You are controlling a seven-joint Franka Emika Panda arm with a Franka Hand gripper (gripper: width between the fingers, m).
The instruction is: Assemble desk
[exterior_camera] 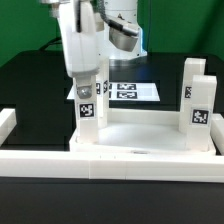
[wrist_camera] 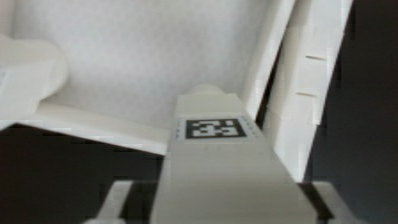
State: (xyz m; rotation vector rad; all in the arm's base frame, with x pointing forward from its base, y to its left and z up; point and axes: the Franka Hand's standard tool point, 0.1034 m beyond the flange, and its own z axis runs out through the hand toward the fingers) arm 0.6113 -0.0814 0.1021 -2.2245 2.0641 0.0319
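The desk top [exterior_camera: 150, 132] is a white tray with a raised rim, lying flat in the middle of the table. Two white tagged legs [exterior_camera: 192, 82] [exterior_camera: 203, 112] stand upright at its end on the exterior view's right. My gripper [exterior_camera: 85, 78] is shut on a third leg [exterior_camera: 88, 112], held upright, with its lower end at the tray's corner on the exterior view's left. In the wrist view this leg [wrist_camera: 222, 150] runs between my fingers [wrist_camera: 121, 200] toward the tray's rim [wrist_camera: 107, 118]. Whether its tip sits in a socket is hidden.
White border rails run along the front [exterior_camera: 110, 160] and the exterior view's left [exterior_camera: 8, 125] of the black table. The marker board [exterior_camera: 130, 91] lies flat behind the tray. In the wrist view a tall white upright [wrist_camera: 320, 80] stands close beside the held leg.
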